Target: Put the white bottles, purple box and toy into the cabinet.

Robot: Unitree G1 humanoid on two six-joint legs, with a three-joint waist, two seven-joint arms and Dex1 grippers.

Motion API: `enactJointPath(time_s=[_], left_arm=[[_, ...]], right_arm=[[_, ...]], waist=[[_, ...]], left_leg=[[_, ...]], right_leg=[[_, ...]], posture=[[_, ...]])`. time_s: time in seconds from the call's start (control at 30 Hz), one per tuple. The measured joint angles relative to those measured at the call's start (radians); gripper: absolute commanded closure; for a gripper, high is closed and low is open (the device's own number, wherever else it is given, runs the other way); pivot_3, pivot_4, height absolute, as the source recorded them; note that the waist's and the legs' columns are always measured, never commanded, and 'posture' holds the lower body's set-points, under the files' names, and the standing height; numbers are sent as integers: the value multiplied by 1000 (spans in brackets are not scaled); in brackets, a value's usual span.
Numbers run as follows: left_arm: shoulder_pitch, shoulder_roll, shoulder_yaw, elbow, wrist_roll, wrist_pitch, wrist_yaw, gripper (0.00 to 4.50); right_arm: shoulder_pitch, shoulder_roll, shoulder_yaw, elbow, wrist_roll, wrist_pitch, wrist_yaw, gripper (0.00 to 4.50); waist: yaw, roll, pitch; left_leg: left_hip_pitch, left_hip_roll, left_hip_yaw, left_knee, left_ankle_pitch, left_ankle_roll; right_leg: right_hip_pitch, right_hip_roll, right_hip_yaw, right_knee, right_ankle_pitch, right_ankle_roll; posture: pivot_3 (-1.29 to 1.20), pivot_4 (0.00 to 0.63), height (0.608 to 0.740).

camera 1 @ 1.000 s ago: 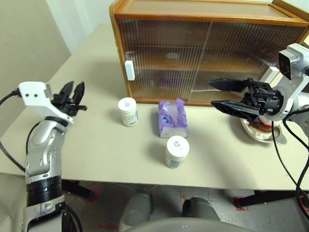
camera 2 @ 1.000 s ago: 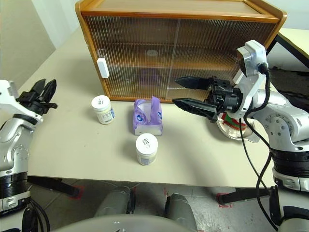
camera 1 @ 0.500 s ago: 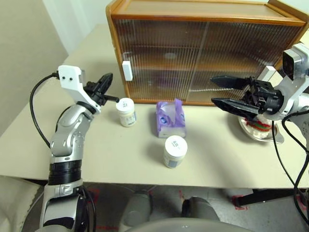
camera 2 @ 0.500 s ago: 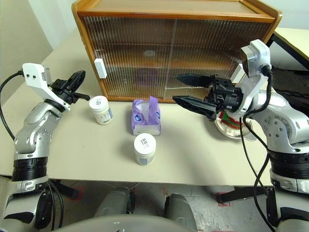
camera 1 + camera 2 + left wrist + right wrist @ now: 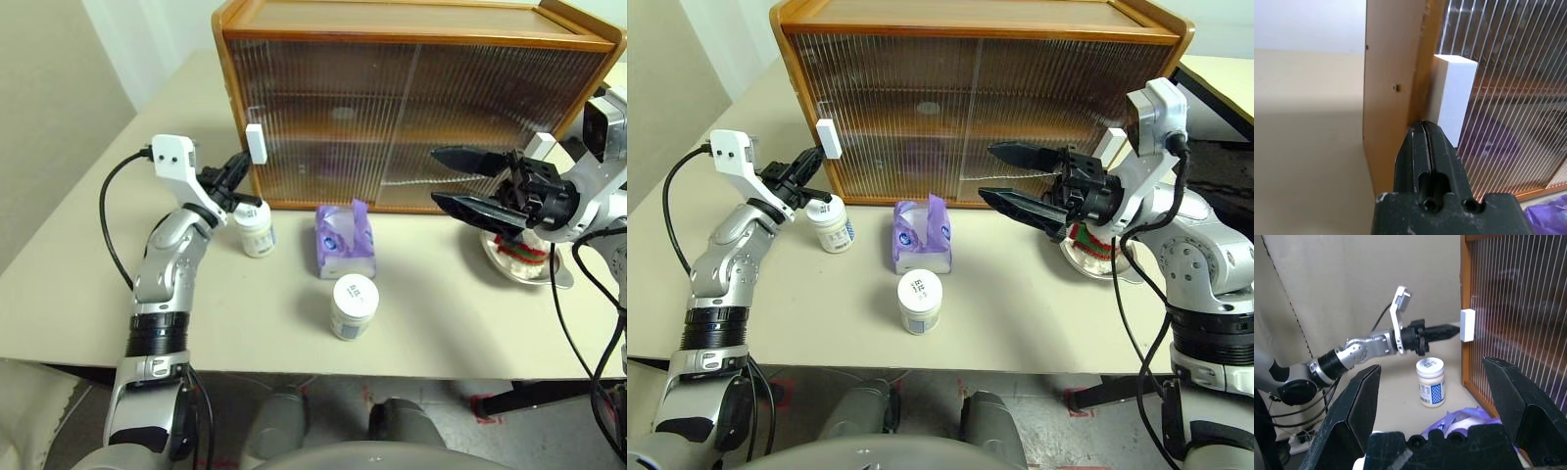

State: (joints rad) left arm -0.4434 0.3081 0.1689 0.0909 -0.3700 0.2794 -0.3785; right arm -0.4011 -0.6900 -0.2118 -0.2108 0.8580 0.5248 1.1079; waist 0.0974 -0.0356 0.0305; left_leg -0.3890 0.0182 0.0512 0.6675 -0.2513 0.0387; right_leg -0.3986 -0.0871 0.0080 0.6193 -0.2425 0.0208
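Progress: nothing stowed, cabinet point(image 5: 411, 108) doors closed | your left pincer point(image 5: 238, 181) pressed together at its white handle point(image 5: 258, 143) | right pincer point(image 5: 470, 183) apart, empty | bottles point(image 5: 256, 225) point(image 5: 354, 305), purple box point(image 5: 345, 242), toy point(image 5: 524, 257) on bench before cabinet.

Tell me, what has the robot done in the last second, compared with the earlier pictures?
The left gripper swung in from the table's left side toward the cabinet, closing its fingers on the way; shut, its tip now sits by the white handle of the left sliding door. The right gripper stayed open in front of the cabinet. Both white bottles, the purple box and the doors stayed put.
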Motion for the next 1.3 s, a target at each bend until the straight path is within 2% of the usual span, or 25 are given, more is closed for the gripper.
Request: enactJointPath(time_s=[0.7, 1.3], left_arm=[[-44, -63, -45, 49, 45, -46, -14, 4456], [-151, -172, -133, 235, 98, -141, -72, 4456]], right_arm=[[61, 71, -78, -13, -6, -96, -55, 0], [104, 78, -112, -35, 5, -100, -87, 0]], waist=[[-2, 0, 0], [-61, 0, 0]], left_leg=[[0, 0, 0, 5, 0, 0], [0, -2, -1, 12, 0, 0]], right_leg=[[1, 0, 0, 1, 1, 1], [6, 1, 0, 1, 2, 3]], posture=[[9, 0, 740], [-34, 0, 740]])
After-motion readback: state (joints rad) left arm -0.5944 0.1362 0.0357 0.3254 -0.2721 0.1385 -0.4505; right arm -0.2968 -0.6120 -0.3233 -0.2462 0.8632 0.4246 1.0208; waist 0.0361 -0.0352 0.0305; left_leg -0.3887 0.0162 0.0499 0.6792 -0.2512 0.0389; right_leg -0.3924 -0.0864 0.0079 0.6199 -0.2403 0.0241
